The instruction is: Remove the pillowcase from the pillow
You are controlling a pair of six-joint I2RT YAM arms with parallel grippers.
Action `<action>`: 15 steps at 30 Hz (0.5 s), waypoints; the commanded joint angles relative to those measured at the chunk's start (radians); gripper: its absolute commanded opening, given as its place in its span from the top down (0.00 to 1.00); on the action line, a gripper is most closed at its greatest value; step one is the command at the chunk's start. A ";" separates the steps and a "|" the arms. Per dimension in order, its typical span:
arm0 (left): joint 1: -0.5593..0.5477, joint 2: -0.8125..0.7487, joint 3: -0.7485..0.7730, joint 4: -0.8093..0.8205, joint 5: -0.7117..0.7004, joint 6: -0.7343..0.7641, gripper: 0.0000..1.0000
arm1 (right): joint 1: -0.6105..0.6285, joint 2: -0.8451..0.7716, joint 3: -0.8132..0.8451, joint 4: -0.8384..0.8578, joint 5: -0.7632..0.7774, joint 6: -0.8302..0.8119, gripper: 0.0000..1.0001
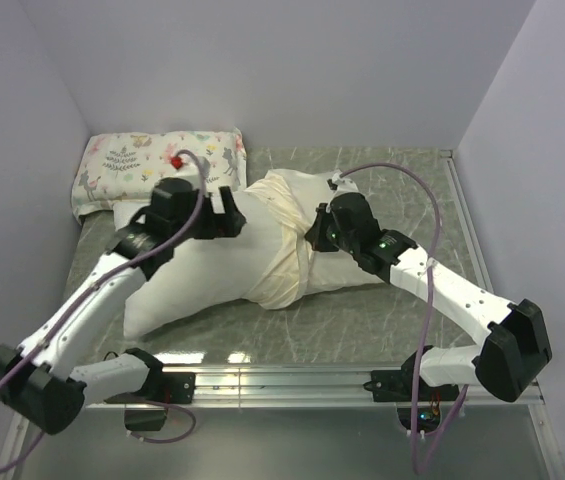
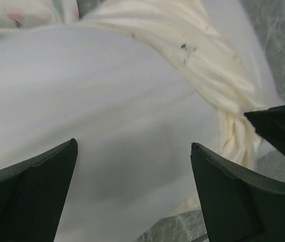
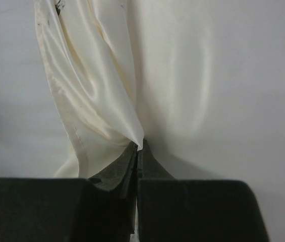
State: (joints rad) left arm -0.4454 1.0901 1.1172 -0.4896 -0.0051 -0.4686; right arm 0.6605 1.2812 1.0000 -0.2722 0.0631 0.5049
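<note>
The plain white pillow [image 1: 182, 285] lies slantwise across the table. The cream pillowcase [image 1: 287, 250] is bunched into a wrinkled band round its middle-right part. My left gripper [image 1: 226, 216] is open over the bare white pillow [image 2: 107, 101], its fingers [image 2: 41, 191] apart above it, and the bunched case [image 2: 208, 60] is just to its right. My right gripper [image 1: 314, 232] is shut on a fold of the pillowcase [image 3: 92, 75]; its tips [image 3: 138, 146] pinch the cream cloth, with white pillow [image 3: 223, 75] beside them.
A small floral-print pillow [image 1: 152, 160] lies at the back left against the wall, touching the white pillow. The green marbled table [image 1: 402, 180] is bounded by walls at left, back and right. A metal rail [image 1: 282, 380] runs along the near edge.
</note>
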 commanded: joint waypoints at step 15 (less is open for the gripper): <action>-0.174 0.337 -0.183 0.092 -0.266 -0.054 0.93 | -0.007 -0.074 0.114 -0.104 0.124 -0.074 0.30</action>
State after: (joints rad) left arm -0.6277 1.3834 1.0046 -0.3298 -0.2523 -0.5205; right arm 0.6945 1.2808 1.0496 -0.3359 0.1200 0.4599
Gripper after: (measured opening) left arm 0.208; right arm 0.678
